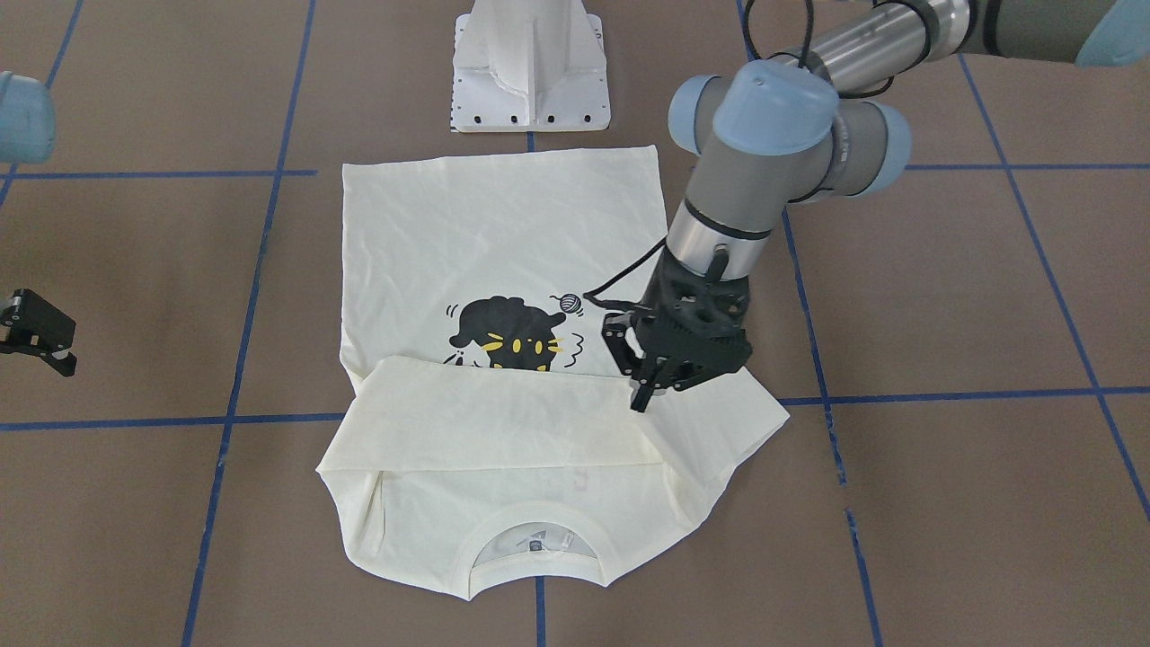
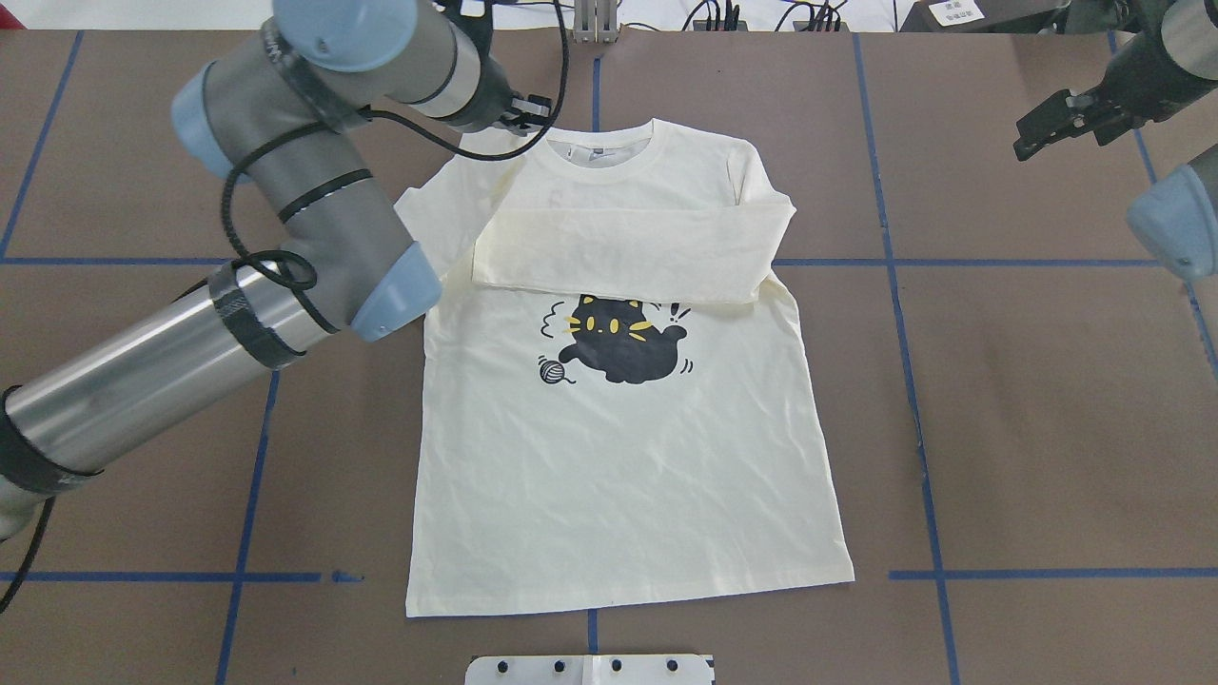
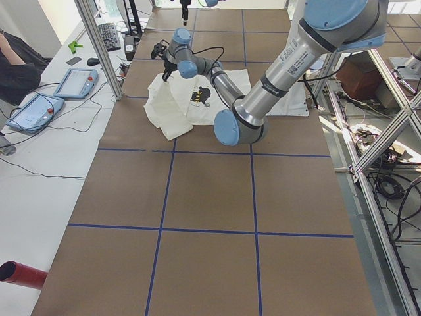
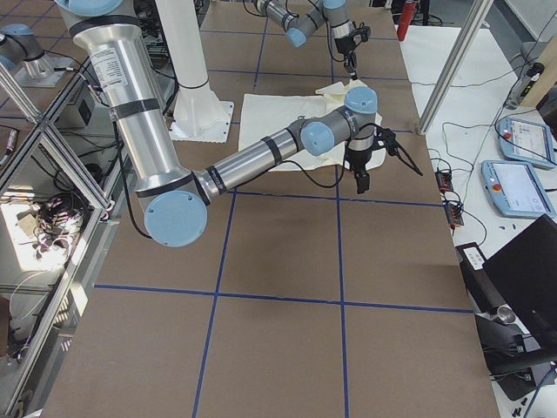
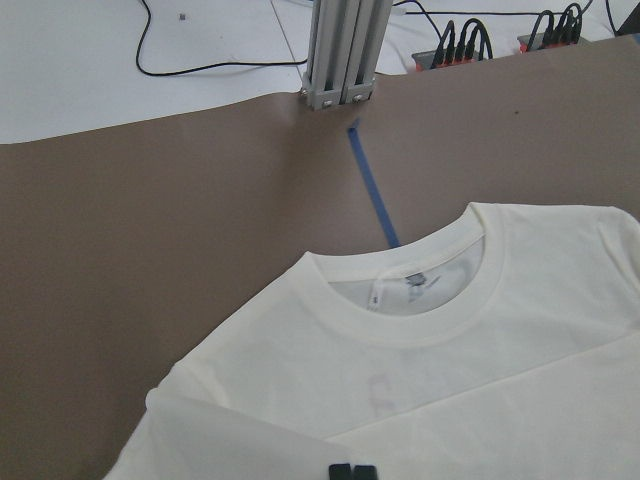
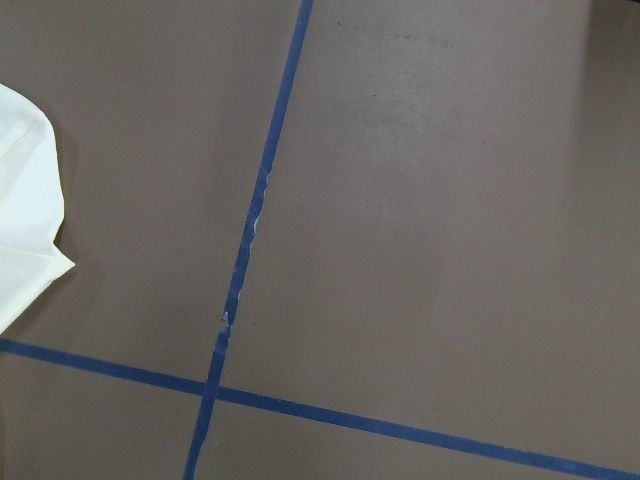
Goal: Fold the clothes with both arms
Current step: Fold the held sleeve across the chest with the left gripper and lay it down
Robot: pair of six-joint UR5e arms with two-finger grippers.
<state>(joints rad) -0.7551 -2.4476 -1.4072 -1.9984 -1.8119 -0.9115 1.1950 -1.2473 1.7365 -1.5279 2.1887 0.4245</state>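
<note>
The cream T-shirt [image 2: 618, 457] lies flat and print-up on the brown table, collar [image 2: 604, 143] at the far side. One long sleeve [image 2: 628, 252] is folded across the chest, just above the black cat print [image 2: 623, 347]. My left gripper [image 1: 643, 401] hangs over the shirt's shoulder beside the folded sleeve's end, fingers together, with the other sleeve held in it. In the left wrist view its fingertips [image 5: 350, 472] sit closed at the bottom edge, and the collar [image 5: 420, 300] lies ahead. My right gripper [image 2: 1047, 133] is open and empty, well off the shirt at the far right.
The white pedestal base [image 1: 530, 81] stands at the shirt's hem side. Blue tape lines [image 2: 894, 262] grid the brown table. An aluminium post [image 5: 340, 50] and cables stand beyond the collar. The right wrist view shows bare table and a shirt corner [image 6: 25, 230].
</note>
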